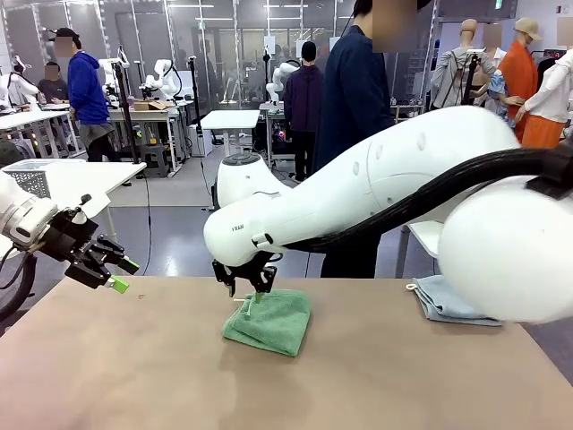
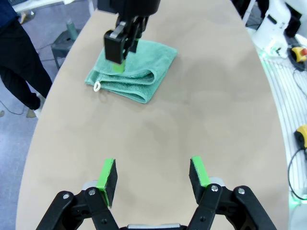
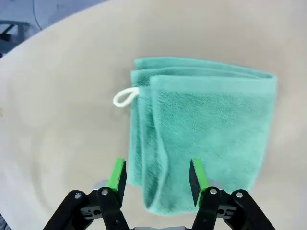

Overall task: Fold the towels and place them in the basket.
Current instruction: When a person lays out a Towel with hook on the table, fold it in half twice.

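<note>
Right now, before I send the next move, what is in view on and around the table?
green towel: one, green, folded, mid-table, white corner loop sticking out.
pale blue towel: one, pale blue, far right of the table, partly hidden by the right arm.
table: one, tan top, bare around the towels.
pale lattice basket: one, light grey, on a white table at far left.
person: one, dark top, standing at the far side.
left hand: one, black with green pads, open, above the table's left edge.
right hand: one, open, just above the green towel's edge.
</note>
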Robot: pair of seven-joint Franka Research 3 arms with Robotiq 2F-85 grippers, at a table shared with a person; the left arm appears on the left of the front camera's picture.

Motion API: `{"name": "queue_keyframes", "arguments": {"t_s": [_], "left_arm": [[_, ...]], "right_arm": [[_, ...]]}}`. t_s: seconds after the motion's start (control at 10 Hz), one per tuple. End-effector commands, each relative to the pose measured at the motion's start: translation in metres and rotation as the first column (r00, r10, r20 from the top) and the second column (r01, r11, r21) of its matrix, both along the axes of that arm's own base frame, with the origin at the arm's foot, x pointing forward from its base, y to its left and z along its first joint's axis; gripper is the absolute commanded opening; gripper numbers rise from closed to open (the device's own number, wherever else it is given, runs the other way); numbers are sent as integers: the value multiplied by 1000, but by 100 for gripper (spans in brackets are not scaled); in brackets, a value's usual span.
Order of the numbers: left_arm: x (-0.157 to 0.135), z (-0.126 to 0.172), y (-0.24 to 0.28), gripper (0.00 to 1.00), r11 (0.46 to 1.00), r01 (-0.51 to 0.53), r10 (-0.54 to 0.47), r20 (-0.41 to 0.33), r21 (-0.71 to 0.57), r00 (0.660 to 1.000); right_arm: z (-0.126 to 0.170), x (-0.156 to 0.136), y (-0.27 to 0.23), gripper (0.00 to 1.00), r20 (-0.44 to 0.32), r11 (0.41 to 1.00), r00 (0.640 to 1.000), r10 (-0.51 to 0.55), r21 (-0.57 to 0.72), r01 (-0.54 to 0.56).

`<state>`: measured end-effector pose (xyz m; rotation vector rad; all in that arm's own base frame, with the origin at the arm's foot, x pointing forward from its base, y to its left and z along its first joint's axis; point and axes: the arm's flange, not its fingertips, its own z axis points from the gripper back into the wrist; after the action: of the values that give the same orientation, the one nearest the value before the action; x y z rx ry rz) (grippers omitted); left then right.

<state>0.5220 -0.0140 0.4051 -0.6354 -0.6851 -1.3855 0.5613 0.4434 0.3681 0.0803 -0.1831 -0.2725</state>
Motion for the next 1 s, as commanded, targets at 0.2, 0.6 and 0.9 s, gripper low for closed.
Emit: {"name": "queue_keyframes", "arguments": {"t_s": [0.2, 0.6, 0.9], "left_arm": [[0, 1, -1, 77, 1000, -5, 5, 5, 6, 1000], [0, 1, -1, 77, 1000, -5, 5, 5, 6, 1000], [0, 1, -1, 77, 1000, -5, 5, 5, 6, 1000]], "right_arm": [[35, -51, -91, 67, -65, 996, 994, 91, -13, -92], [40, -67, -135, 67, -86, 994, 990, 107, 38, -104], [43, -59, -131, 67, -94, 996, 991, 92, 2, -92]]}}
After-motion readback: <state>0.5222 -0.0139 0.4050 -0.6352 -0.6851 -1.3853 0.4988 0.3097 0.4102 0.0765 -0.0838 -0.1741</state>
